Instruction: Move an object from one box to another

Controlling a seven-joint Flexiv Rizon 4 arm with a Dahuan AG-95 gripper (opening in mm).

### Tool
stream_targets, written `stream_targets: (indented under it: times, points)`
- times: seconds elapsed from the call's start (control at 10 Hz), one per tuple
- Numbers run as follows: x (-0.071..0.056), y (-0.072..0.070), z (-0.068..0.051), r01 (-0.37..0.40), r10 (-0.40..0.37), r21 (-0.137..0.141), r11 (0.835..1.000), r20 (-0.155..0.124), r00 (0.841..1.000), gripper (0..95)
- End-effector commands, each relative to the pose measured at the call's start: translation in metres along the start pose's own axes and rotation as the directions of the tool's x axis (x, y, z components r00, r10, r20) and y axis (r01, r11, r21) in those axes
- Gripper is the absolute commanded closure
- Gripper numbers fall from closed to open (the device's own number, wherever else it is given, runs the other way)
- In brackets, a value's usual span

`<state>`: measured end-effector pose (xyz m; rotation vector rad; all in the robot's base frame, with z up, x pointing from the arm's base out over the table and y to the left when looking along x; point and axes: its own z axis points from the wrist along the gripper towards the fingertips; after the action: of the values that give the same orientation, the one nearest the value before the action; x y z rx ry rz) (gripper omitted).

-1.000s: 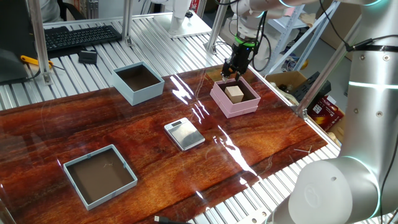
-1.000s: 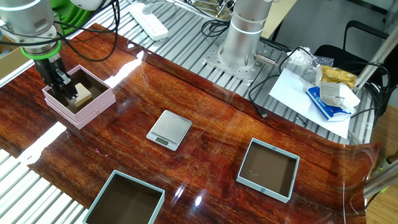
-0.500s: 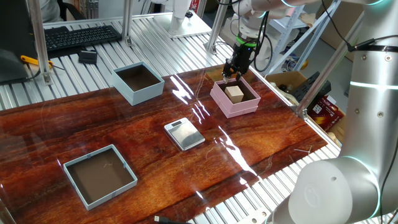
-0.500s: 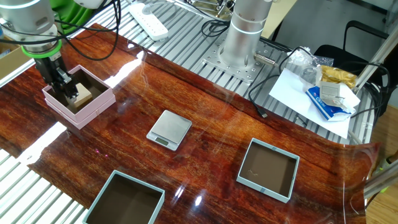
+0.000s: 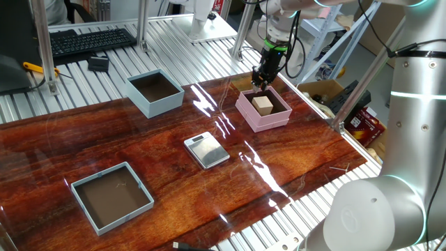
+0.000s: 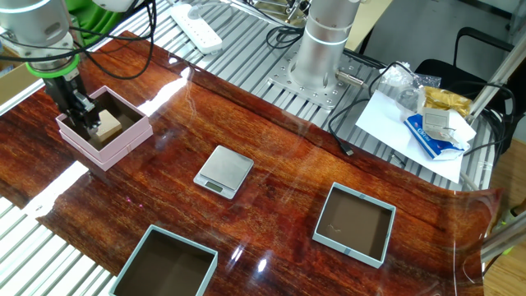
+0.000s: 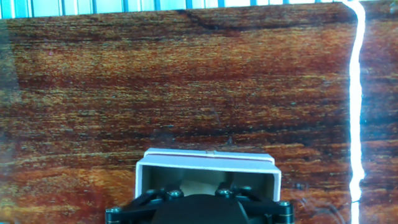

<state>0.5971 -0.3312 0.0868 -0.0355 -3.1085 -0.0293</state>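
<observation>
My gripper (image 5: 262, 81) points straight down into the pink box (image 5: 263, 110), at its far edge, and I can't tell whether my jaws are open or closed; in the hand view my own body hides them. The tan cube (image 5: 263, 105) sits flat inside that box, just beside my fingers, no long axis to speak of, edges roughly square with the walls. Silver scale (image 5: 206, 150) mid-table, tall light blue box (image 5: 155, 92) well apart.
</observation>
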Motion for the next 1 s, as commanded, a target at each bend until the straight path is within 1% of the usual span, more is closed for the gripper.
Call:
stream_targets:
  times: [0.1, 0.6, 0.9, 1.0]
  points:
    - [-0.0029, 0.0013, 0.0071, -0.008, 0.008, -0.001, 1.0, -0.001, 1.0, 95.0]
    - [-0.0029, 0.0013, 0.0071, -0.018, 0.018, -0.014, 1.0, 0.002, 1.0, 95.0]
    - [-0.0029, 0.0013, 0.0071, -0.02, 0.02, -0.026, 0.999, -0.006, 1.0, 95.0]
    - [-0.0029, 0.0013, 0.0071, -0.021, 0.021, -0.026, 0.999, -0.006, 1.0, 95.0]
